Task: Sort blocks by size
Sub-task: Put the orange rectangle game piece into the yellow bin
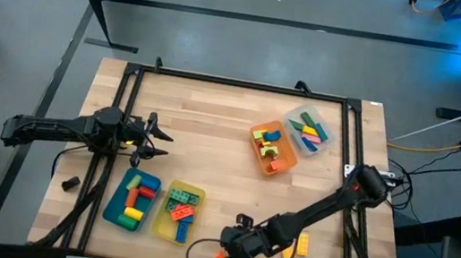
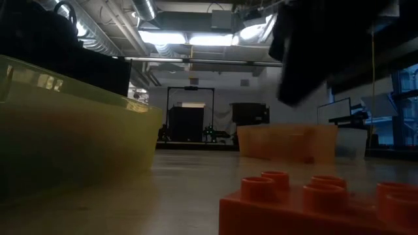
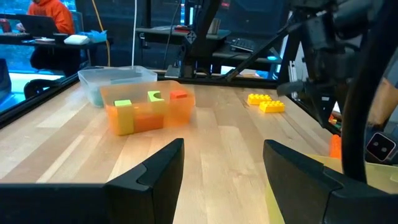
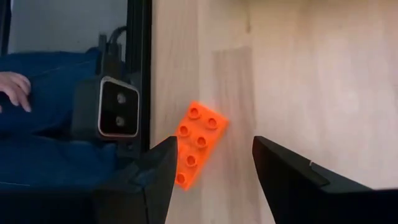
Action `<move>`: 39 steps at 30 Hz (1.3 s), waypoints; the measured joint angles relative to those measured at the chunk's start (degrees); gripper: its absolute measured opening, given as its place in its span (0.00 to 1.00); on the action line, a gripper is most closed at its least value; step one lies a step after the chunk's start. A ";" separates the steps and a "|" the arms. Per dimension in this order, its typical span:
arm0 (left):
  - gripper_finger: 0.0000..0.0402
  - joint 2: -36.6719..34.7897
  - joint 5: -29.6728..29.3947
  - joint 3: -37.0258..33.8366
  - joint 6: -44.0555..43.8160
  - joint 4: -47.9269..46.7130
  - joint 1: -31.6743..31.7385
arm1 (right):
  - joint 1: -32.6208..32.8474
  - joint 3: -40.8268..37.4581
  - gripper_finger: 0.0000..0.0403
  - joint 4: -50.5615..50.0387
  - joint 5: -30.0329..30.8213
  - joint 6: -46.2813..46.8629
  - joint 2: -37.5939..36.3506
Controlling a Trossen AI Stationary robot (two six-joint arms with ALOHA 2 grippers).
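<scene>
An orange eight-stud block (image 4: 199, 143) lies flat on the wood by the table's near edge (image 1: 218, 256), and it fills the foreground of the low view (image 2: 326, 202). My right gripper (image 4: 211, 177) hangs open just above it, slanting down, with the block ahead of the fingers and close to one fingertip. Two yellow blocks (image 1: 297, 247) lie to its right. More blocks fill the teal tray (image 1: 132, 201), yellow tray (image 1: 178, 212), orange tray (image 1: 273, 149) and clear tray (image 1: 307, 131). My left gripper (image 1: 155, 137) waits open at the left.
The black frame rail and the low camera (image 4: 118, 115) sit right beside the orange block at the near edge. A person's hand (image 4: 12, 90) shows beyond the rail. Bare wood lies between the trays and the yellow blocks (image 3: 266, 102).
</scene>
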 joint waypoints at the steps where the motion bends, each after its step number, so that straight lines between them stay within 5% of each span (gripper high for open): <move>1: 0.51 0.00 0.00 0.00 0.02 0.00 0.00 | 0.40 -0.01 0.52 0.29 0.15 0.00 0.55; 18: 0.51 0.02 0.03 0.02 0.00 0.02 0.00 | 7.70 0.00 0.52 4.20 12.86 1.01 3.46; 39: 0.51 0.02 0.03 0.02 -0.02 0.02 0.00 | 8.57 0.00 0.52 6.31 17.94 5.99 6.11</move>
